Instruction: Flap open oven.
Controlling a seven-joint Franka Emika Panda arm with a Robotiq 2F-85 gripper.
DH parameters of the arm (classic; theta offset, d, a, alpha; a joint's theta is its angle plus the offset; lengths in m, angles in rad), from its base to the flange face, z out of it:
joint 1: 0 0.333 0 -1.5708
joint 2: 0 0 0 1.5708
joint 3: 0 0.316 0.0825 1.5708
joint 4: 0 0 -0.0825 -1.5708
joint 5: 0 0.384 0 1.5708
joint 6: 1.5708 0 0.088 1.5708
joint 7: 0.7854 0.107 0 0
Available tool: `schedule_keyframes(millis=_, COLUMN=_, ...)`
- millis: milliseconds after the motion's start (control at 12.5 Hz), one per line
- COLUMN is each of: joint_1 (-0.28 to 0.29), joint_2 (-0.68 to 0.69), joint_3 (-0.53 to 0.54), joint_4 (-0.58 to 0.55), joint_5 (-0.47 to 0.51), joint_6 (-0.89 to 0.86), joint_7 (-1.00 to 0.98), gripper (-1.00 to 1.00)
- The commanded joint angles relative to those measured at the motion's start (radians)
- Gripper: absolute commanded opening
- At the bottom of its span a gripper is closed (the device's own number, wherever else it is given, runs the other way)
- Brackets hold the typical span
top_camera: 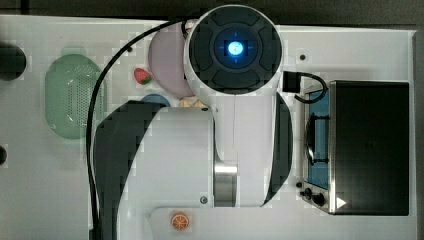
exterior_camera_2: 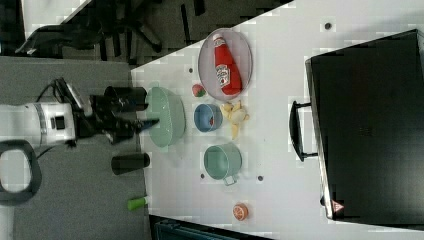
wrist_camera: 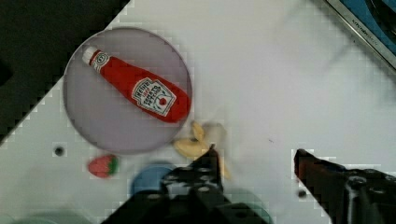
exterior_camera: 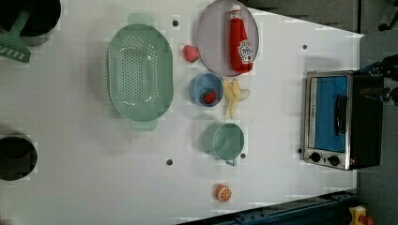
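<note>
White tabletop (exterior_camera: pixel 281 154) lies bare between the green mug (exterior_camera: pixel 224 139) and the boxy silver-framed, blue-glass oven (exterior_camera: pixel 340 121), shut at the left view's right edge. Wrist view shows the black gripper (wrist_camera: pixel 254 161), jaws wide and empty, above the peeled banana (wrist_camera: pixel 194 144).

End effector (wrist_camera: pixel 254 161) spread wide, seemingly empty, hovering

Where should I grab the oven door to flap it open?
Take the dark bar handle on the oven door. It stands off the blue glass, leaving a gap for a finger. Approach from the door side, the left view's left; the gripper is open.
</note>
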Motion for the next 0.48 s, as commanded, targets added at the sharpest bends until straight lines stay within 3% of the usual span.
schedule_keyframes(millis=80, joint_1=-0.021, joint_2=-0.351, joint_3=-0.034, joint_4=-0.151, joint_5=0.014, joint_6=-0.191, joint_7=-0.058, gripper=0.58)
schedule_keyframes(millis=240, joint_1=-0.021, joint_2=-0.351, joint_3=-0.034, joint_4=-0.151, joint_5=0.014, joint_6=-0.191, joint_7=-0.058, gripper=0.99)
schedule_keyframes(millis=400, joint_1=-0.021, joint_2=-0.351, joint_3=-0.033, joint_4=-0.151, joint_5=0.014, joint_6=-0.191, joint_7=-0.058, gripper=1.0)
schedule_keyframes(millis=480, joint_1=-0.021, joint_2=-0.351, joint_3=-0.033, joint_4=-0.151, joint_5=0.014, joint_6=-0.191, joint_7=-0.058, gripper=0.9)
